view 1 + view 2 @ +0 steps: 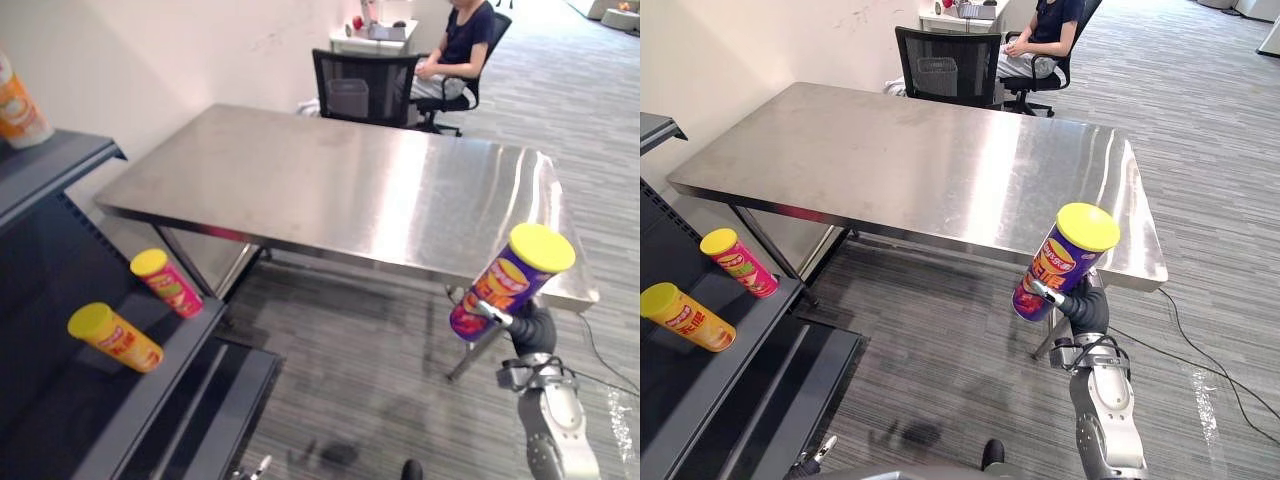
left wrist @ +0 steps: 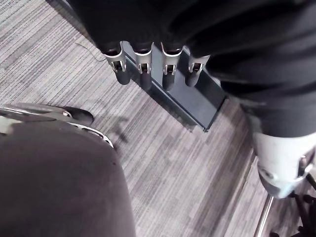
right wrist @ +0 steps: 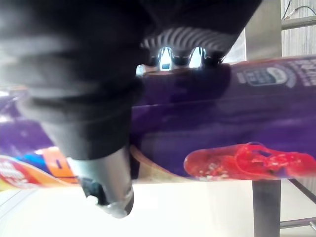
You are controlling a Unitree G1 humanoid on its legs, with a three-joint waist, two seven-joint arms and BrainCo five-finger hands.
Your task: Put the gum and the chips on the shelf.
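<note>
My right hand point(image 1: 1087, 305) is shut on a purple chips can point(image 1: 505, 280) with a yellow lid. It holds the can tilted in the air, low and in front of the steel table's near right corner. The right wrist view has the can's purple side point(image 3: 222, 128) lying right across my fingers. Far to the left is the dark shelf point(image 1: 150, 400), with a yellow can point(image 1: 113, 337) and a red can point(image 1: 166, 282) standing on its board. My left hand point(image 2: 143, 69) hangs open over the carpet, fingers straight, holding nothing.
A long steel table point(image 1: 330, 190) stands beyond the shelf and the right hand. An orange can point(image 1: 18, 105) stands on the upper shelf board. Behind the table are a black chair point(image 1: 365, 88) and a seated person point(image 1: 455, 50). Grey striped carpet covers the floor.
</note>
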